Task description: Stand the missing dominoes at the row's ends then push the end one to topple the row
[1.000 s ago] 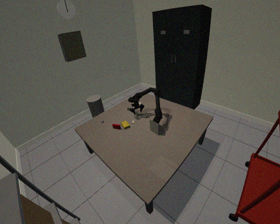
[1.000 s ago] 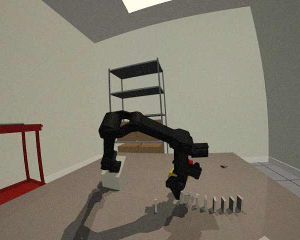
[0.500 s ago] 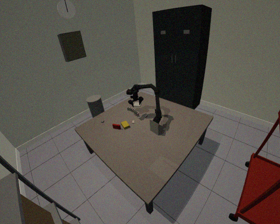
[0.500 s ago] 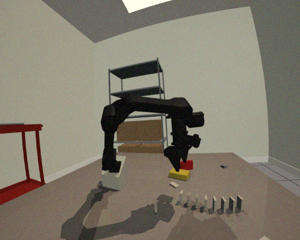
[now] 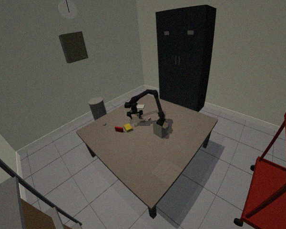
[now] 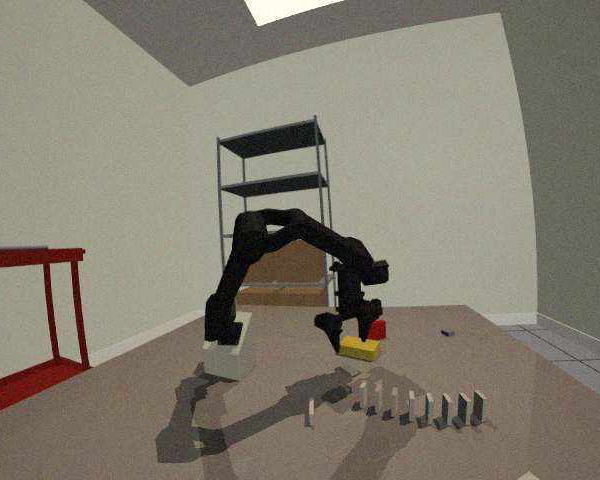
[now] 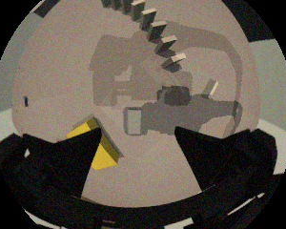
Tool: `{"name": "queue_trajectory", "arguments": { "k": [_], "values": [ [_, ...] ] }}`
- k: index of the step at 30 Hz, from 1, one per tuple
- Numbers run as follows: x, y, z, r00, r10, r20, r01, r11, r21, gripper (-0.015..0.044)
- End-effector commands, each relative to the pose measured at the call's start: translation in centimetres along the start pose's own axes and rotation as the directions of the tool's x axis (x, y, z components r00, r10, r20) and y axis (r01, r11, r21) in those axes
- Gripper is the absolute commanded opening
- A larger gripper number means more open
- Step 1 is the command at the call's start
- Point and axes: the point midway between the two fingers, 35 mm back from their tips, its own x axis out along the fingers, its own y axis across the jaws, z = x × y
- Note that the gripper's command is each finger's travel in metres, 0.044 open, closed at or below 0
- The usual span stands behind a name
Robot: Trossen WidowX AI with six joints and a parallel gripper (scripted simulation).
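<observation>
A curved row of several pale dominoes (image 6: pixel 429 408) (image 7: pixel 157 31) stands upright on the table. A separate domino (image 6: pixel 311 414) (image 7: pixel 213 89) (image 5: pixel 149 119) stands apart, off the end of the row nearer the arm's base. Another domino (image 6: pixel 348 370) (image 7: pixel 134 121) (image 5: pixel 136 124) lies flat in the arm's shadow, between the row and the yellow block. My gripper (image 5: pixel 136 118) (image 6: pixel 350 345) (image 7: pixel 138 132) is wide open and empty, pointing down above the table, with the flat domino ahead of its fingertips in the wrist view. The gripper partly hides the row in the top view.
A yellow block (image 5: pixel 127 127) (image 6: pixel 359 349) (image 7: pixel 105 154) lies close to the left finger in the wrist view. A red block (image 5: pixel 118 129) (image 6: pixel 378 329) is beside it. A small dark object (image 5: pixel 104 124) (image 6: pixel 447 332) (image 7: pixel 26 101) lies farther off. A white flat item (image 5: pixel 140 106) is behind the gripper.
</observation>
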Motion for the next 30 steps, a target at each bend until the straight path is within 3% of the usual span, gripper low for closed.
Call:
{"name": "queue_trajectory", "arguments": {
  "k": [1, 8, 27, 30],
  "values": [
    [0.0, 0.1, 0.2, 1.000, 0.009, 0.002, -0.009, 1.000, 0.023, 0.0440],
    [6.2, 0.2, 0.2, 1.000, 0.007, 0.005, -0.007, 1.000, 0.023, 0.0440],
    [7.9, 0.4, 0.0, 1.000, 0.006, 0.005, -0.006, 1.000, 0.023, 0.0440],
    [7.9, 0.4, 0.0, 1.000, 0.006, 0.005, -0.006, 1.000, 0.023, 0.0361]
  ]
}}
